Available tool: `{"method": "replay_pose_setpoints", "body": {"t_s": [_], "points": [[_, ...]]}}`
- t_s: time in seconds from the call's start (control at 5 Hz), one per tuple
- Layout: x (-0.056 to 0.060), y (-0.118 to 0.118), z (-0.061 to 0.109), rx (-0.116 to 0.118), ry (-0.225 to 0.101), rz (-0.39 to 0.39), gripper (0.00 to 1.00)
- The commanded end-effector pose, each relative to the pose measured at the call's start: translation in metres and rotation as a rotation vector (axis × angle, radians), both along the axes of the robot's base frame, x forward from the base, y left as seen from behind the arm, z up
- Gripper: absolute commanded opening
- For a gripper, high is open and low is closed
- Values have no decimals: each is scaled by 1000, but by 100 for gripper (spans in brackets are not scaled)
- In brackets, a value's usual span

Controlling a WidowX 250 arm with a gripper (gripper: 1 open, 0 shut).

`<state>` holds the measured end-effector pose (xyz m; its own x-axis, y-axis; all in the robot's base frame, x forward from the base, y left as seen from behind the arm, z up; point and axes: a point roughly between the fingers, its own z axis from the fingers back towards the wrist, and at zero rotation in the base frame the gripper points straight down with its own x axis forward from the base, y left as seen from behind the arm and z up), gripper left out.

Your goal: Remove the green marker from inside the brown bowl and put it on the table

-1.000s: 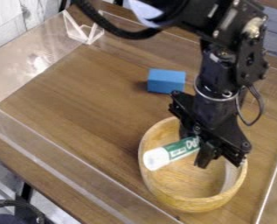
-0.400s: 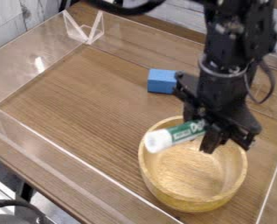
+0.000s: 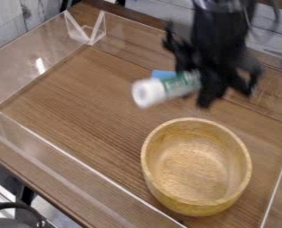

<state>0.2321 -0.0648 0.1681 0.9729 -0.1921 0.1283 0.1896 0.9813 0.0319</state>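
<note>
— Where is the green marker point(image 3: 167, 87)?
— Up in the air above the table point(image 3: 72, 98), clear of the brown bowl point(image 3: 197, 166). The fingers point(image 3: 210, 86) pinch it.
— Anything hard to see?
— It's blurry, and a blue thing point(image 3: 164, 74) hides behind it.

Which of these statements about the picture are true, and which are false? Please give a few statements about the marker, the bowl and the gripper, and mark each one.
1. The green marker lies inside the brown bowl. False: it is held in the air, above the table and clear of the bowl.
2. The gripper is closed on the marker. True.
3. The bowl holds nothing now. True: only its bare wooden inside shows.
4. The marker hangs upright, cap end down. False: it lies roughly level, white cap end toward the left of the picture.
5. A blue block sits inside the bowl. False: a bit of it shows on the table behind the marker, away from the bowl.
</note>
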Motion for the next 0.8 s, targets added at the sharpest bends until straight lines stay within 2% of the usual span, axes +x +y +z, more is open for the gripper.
{"method": "replay_pose_setpoints", "body": {"t_s": [0.0, 0.2, 0.6], "points": [[-2, 10, 9, -10, -61, 4, 0], [-18, 11, 6, -16, -72, 33, 0], [-30, 1, 2, -20, -84, 59, 0]]}}
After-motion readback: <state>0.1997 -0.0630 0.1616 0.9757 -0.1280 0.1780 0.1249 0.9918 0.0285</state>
